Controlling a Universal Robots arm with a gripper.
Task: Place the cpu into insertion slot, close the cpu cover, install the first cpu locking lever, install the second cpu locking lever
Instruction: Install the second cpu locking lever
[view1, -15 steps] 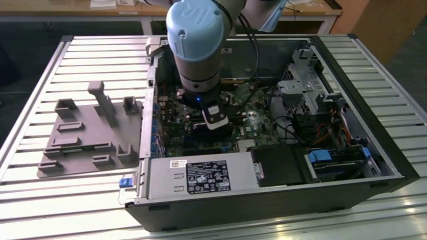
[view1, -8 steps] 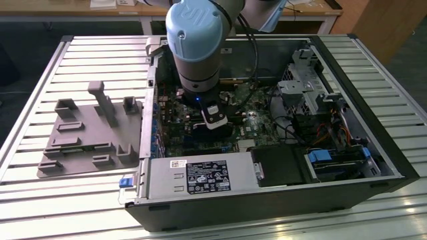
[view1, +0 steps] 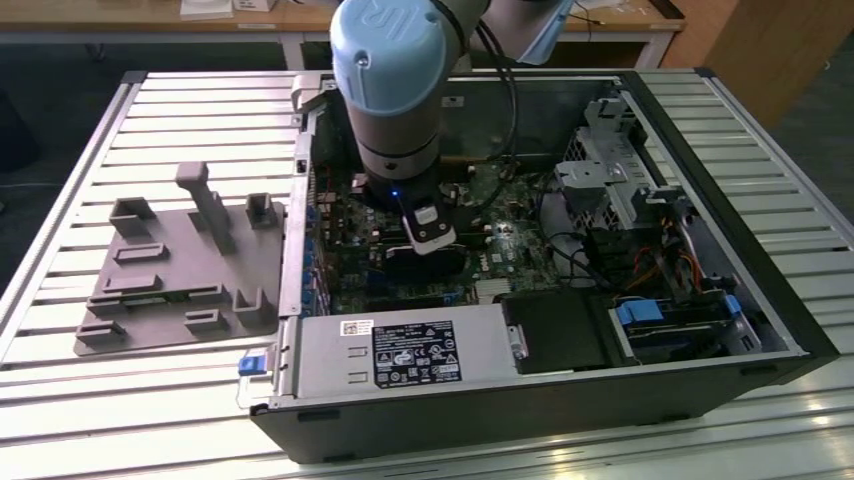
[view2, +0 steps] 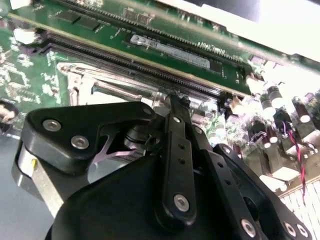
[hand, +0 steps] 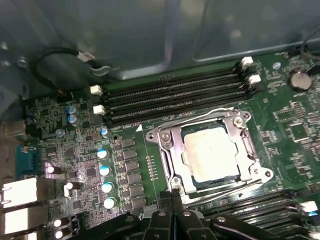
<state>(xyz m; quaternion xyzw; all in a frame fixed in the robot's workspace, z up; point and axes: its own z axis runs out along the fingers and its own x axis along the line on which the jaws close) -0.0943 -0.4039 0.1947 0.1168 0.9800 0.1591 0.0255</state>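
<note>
In the first wrist view the cpu (hand: 212, 150) lies flat in the insertion slot (hand: 154, 135), its pale metal top showing through the cut-out of the cpu cover (hand: 239, 131). The silver cover is folded down over the chip. A thin locking lever (hand: 227, 186) runs along the socket's edge nearest the gripper. My gripper (hand: 172, 194) is shut, its tips pressed together just off that edge's corner, and I see nothing between them. The second wrist view has the shut gripper (view2: 175, 100) beside silver socket metal (view2: 95, 80). In the exterior view the gripper (view1: 430, 245) reaches down into the open computer case.
Long black memory slots (hand: 175, 95) run beside the socket, and capacitors (hand: 105, 170) stand on its other side. The case holds a power supply (view1: 387, 355), a drive cage (view1: 614, 160) and cables. A grey fixture plate (view1: 174, 270) lies on the slatted table at the exterior view's left.
</note>
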